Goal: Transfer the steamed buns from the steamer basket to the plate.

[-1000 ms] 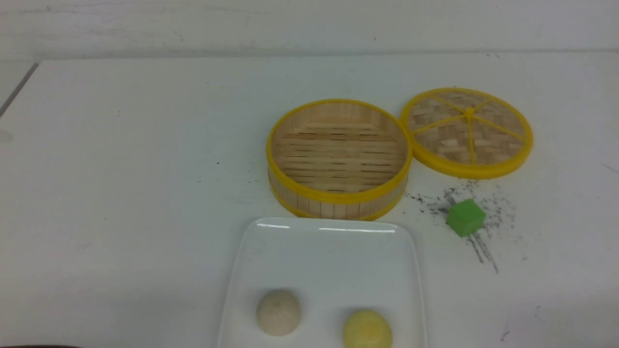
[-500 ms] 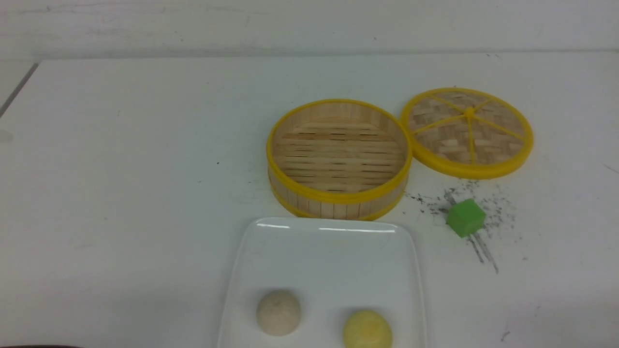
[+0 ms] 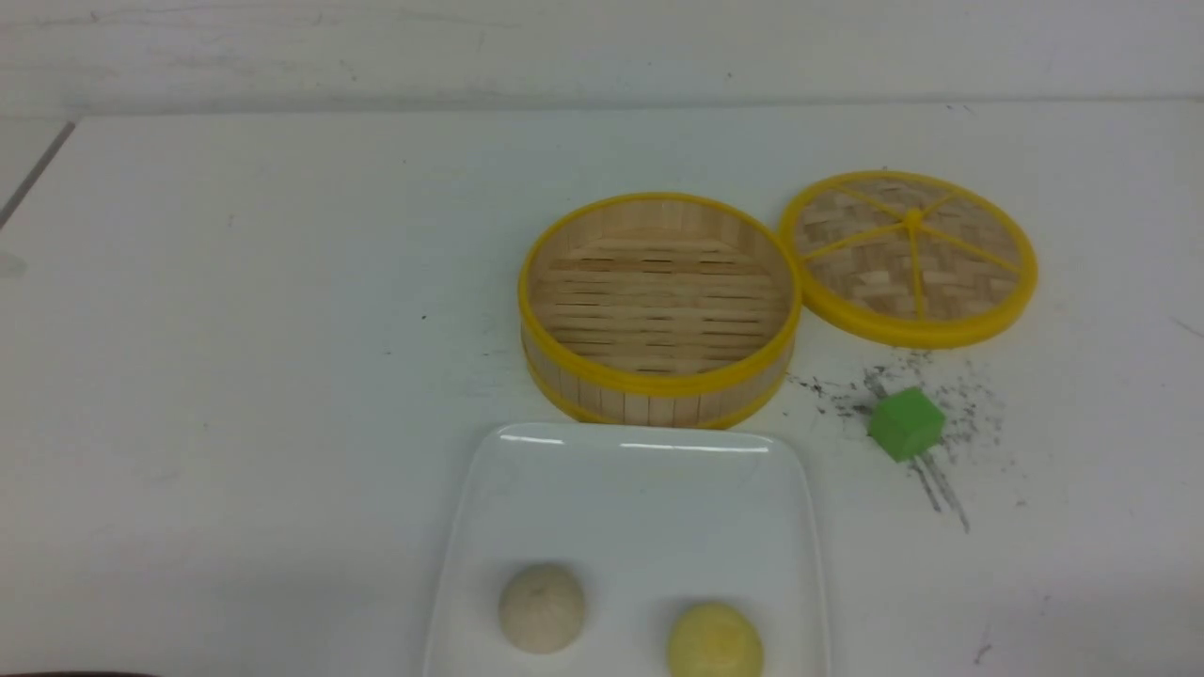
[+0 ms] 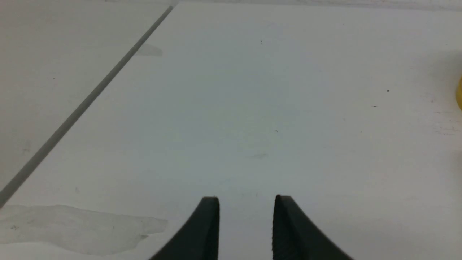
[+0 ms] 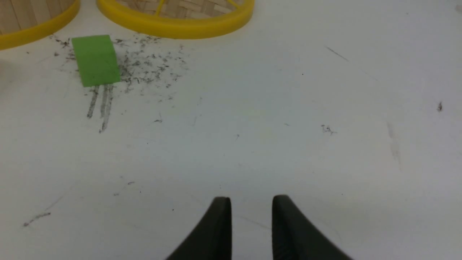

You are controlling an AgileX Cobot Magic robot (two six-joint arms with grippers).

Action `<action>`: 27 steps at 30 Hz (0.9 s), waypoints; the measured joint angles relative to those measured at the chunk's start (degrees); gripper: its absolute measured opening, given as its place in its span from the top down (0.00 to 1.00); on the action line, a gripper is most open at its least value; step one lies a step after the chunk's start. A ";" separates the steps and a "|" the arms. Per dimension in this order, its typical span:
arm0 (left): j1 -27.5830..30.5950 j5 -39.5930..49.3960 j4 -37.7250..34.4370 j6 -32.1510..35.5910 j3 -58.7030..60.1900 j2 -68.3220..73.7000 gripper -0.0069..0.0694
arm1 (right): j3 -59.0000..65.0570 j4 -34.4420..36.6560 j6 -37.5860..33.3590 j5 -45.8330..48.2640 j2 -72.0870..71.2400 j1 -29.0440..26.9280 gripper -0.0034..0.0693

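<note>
- Front view: pale pleated bun [image 3: 541, 607] and yellow bun [image 3: 715, 642] sit on the white plate [image 3: 640, 489] at lower centre; the steamer basket [image 3: 658, 306] above holds nothing. The buns look soft and light, best held gently by the sides.
- Left wrist view: left gripper [image 4: 246, 216] is narrowly parted, holding nothing, over bare table.
- Right wrist view: right gripper [image 5: 251, 216] likewise; green cube [image 5: 95, 59] at upper left.
</note>
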 joint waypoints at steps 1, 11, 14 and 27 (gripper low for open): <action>0.00 0.00 0.09 0.00 0.00 0.00 0.59 | 0.00 0.00 0.00 0.00 0.00 0.00 0.68; 0.00 -5.13 -1.13 -4.35 5.76 0.00 0.59 | 0.00 0.00 0.00 0.00 0.00 0.00 0.67; 0.00 -6.78 -1.35 -6.96 9.54 0.00 0.59 | 0.00 0.00 0.00 0.00 0.00 0.00 0.66; 0.00 -9.44 0.65 -10.02 11.97 0.00 0.59 | 0.00 0.00 -0.19 -0.02 0.00 0.00 0.64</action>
